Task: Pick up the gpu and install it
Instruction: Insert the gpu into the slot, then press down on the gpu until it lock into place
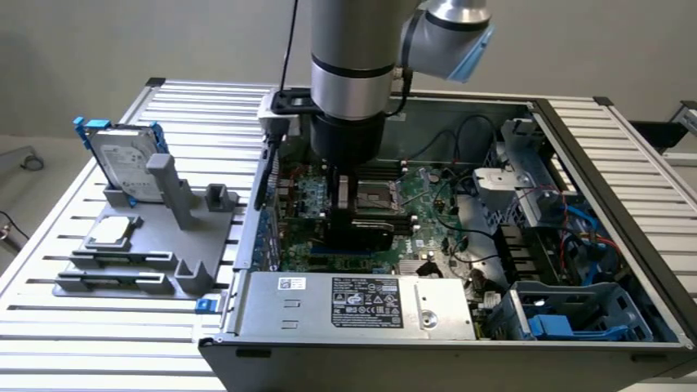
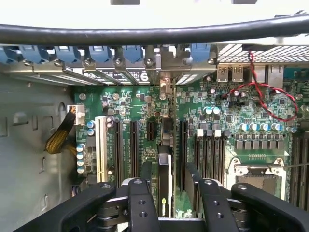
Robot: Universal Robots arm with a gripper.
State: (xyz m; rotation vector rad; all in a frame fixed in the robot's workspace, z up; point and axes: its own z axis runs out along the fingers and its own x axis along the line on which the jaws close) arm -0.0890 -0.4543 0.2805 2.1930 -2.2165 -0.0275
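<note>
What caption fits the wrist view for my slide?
Open end effector straddles the gpu standing upright on the motherboard.

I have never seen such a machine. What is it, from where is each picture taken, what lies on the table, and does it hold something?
This is a robot arm with a two-fingered gripper at its end. One picture comes from a camera off the arm; the other from a camera on its wrist, looking past the fingers. On the slatted table stands an open computer case; beside it a grey holder carries a hard drive and a small silver chip. The gripper is open and holds nothing. Between its fingers the gpu stands edge-on, apparently seated in a slot of the green board.
</note>
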